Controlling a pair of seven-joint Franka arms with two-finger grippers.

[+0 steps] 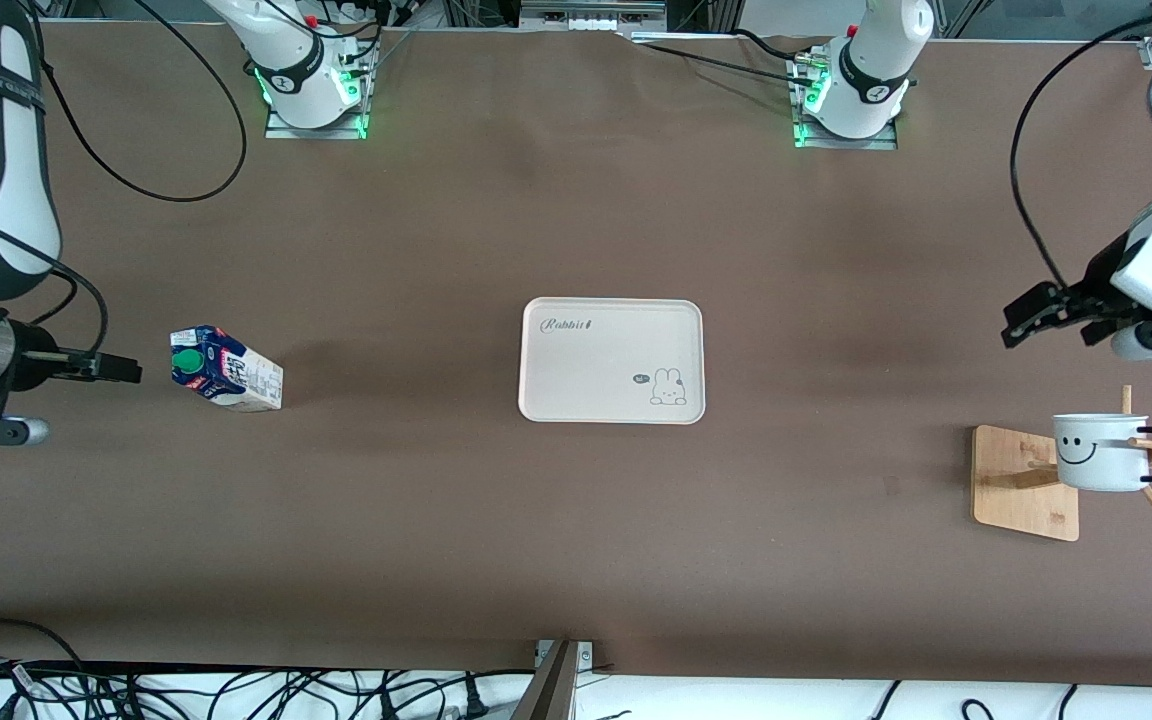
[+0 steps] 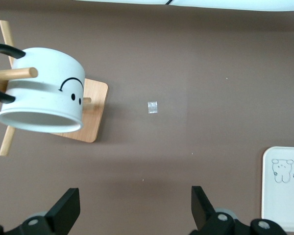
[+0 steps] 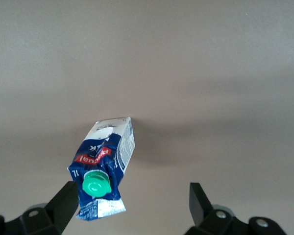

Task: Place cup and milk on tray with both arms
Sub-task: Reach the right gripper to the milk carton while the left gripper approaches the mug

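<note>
So the tray (image 1: 612, 361) sits flat in the middle of the table with nothing on it, just the "Rabbit" script and the little bunny drawing showing. The cup (image 1: 1099, 451) isn't on the table at all, it's hanging on its side on a peg of the wooden mug rack (image 1: 1026, 483) down at the left arm's end, smiley face toward the front camera, black handle looped over the peg, and in the left wrist view its mouth looks empty. The milk (image 1: 225, 371) stands at the right arm's end, well apart from the tray, green cap on. The table (image 1: 436, 220) is covered in a plain brown sheet, with loose black cables (image 1: 166, 150) trailing near the bases and more bundled along the edge by the front camera. The left gripper (image 1: 1046, 318) hangs over bare table near the rack, fingers spread wide and holding nothing. The right gripper (image 1: 114, 368) is just beside the milk, fingers also wide apart, not touching it.
</note>
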